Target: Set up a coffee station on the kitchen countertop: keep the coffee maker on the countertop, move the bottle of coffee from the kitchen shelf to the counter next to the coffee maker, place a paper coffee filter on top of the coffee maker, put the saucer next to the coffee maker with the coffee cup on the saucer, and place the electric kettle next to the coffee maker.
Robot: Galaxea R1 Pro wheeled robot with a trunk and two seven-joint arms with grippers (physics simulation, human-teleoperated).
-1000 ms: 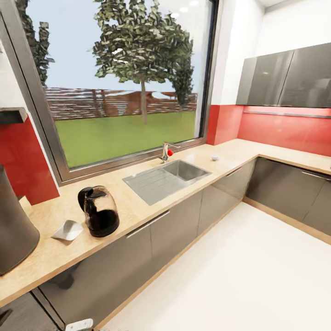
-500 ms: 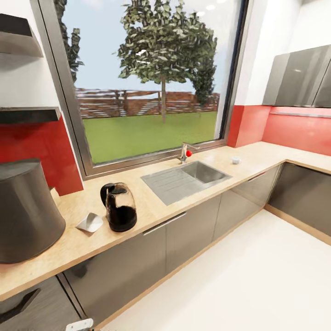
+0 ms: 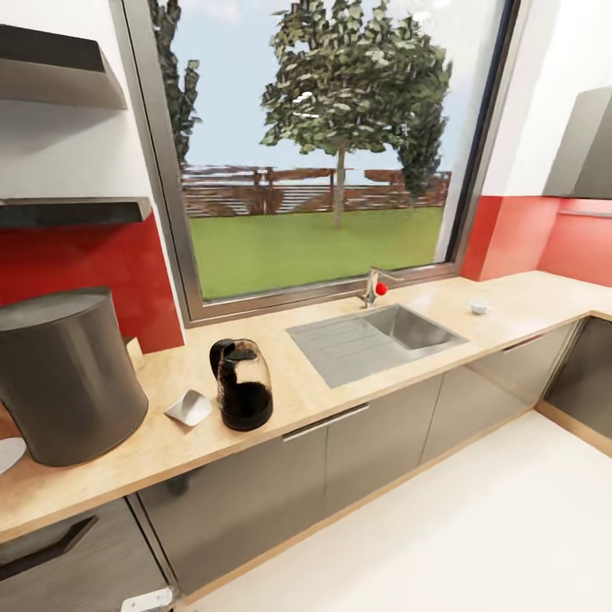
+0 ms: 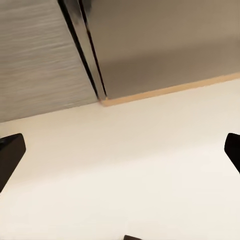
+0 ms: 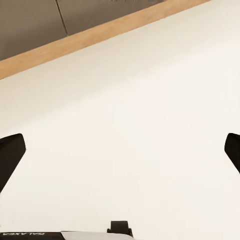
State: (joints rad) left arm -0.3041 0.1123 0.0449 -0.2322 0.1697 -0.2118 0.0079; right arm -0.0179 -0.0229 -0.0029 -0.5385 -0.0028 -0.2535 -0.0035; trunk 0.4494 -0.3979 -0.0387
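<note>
A dark glass electric kettle (image 3: 243,384) stands on the wooden countertop (image 3: 297,399), left of the sink. Just beside it lies a white folded paper coffee filter (image 3: 189,408). Further left stands a big dark grey cylindrical appliance (image 3: 68,374), perhaps the coffee maker. A white rim, maybe the saucer (image 3: 8,452), peeks in at the picture's left edge. A small white cup (image 3: 479,307) sits far right on the counter. My left gripper (image 4: 120,155) is open over the pale floor beside the cabinet fronts. My right gripper (image 5: 120,155) is open too, over bare floor.
A steel sink (image 3: 378,336) with a red-knobbed faucet (image 3: 374,289) lies under the large window. Two dark wall shelves (image 3: 68,208) hang at upper left. Grey cabinet doors (image 3: 357,450) run below the counter, which turns a corner at far right. Pale floor (image 3: 442,544) spreads in front.
The head camera has swung left, so the whole picture has slid right. More of the grey cylinder and the shelves shows now. Nothing on the counter has moved.
</note>
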